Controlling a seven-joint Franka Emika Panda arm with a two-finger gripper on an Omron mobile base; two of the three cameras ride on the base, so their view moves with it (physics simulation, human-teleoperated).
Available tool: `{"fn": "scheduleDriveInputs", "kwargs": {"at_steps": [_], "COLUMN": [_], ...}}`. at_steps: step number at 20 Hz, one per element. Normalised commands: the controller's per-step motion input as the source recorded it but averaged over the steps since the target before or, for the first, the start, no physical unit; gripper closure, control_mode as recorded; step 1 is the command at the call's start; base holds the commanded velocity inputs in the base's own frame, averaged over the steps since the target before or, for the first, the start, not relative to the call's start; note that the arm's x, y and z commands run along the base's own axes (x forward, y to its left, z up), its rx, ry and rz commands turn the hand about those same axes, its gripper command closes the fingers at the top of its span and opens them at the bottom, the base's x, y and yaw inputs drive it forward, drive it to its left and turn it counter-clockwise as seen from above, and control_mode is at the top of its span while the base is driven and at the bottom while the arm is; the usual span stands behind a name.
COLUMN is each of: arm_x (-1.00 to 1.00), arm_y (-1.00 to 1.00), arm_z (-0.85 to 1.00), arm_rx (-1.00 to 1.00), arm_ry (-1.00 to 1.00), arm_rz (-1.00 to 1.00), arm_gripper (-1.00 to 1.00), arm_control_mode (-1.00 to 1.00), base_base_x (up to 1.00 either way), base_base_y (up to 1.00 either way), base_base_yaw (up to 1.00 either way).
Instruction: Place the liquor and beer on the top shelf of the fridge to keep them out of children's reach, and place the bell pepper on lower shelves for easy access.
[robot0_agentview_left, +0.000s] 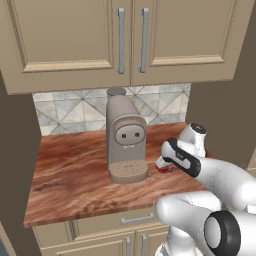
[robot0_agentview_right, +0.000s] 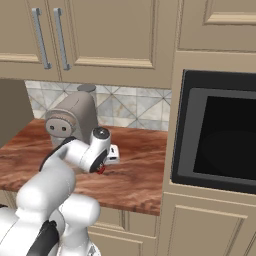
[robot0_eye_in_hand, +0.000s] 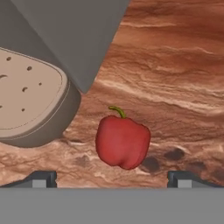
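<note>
The bell pepper (robot0_eye_in_hand: 122, 142), small, glossy red with a green stem, lies on the wooden counter (robot0_agentview_left: 75, 165) just right of the coffee machine's base. My gripper (robot0_eye_in_hand: 111, 179) hovers right above it, open, with its fingertips (robot0_eye_in_hand: 41, 179) wide to either side and nothing between them. From the base views a sliver of the bell pepper (robot0_agentview_left: 162, 170) (robot0_agentview_right: 101, 170) peeks from under the hand. The liquor, the beer and the fridge are out of view.
A taupe coffee machine (robot0_agentview_left: 125, 140) (robot0_agentview_right: 70, 122) stands close on the pepper's left; its perforated drip plate (robot0_eye_in_hand: 26, 100) is near the hand. Beige wall cabinets (robot0_agentview_left: 120, 40) hang above. A dark built-in oven (robot0_agentview_right: 220, 135) sits right of the counter.
</note>
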Motion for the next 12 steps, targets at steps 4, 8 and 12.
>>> {"fn": "scheduleDriveInputs", "kwargs": {"at_steps": [4,8,12], "arm_x": [0.00,0.00,0.00], "arm_y": [0.03,0.15,0.23], "arm_z": [-0.16,-0.10,-0.03], "arm_rx": [0.10,0.09,0.07], "arm_ry": [0.00,0.00,0.00], "arm_rz": [0.00,0.00,0.00], "arm_gripper": [-1.00,-1.00,-1.00], "arm_control_mode": [-1.00,-1.00,-1.00], "base_base_x": [0.00,0.00,0.00], "base_base_y": [0.00,0.00,0.00], "base_base_yaw": [0.00,0.00,0.00]}}
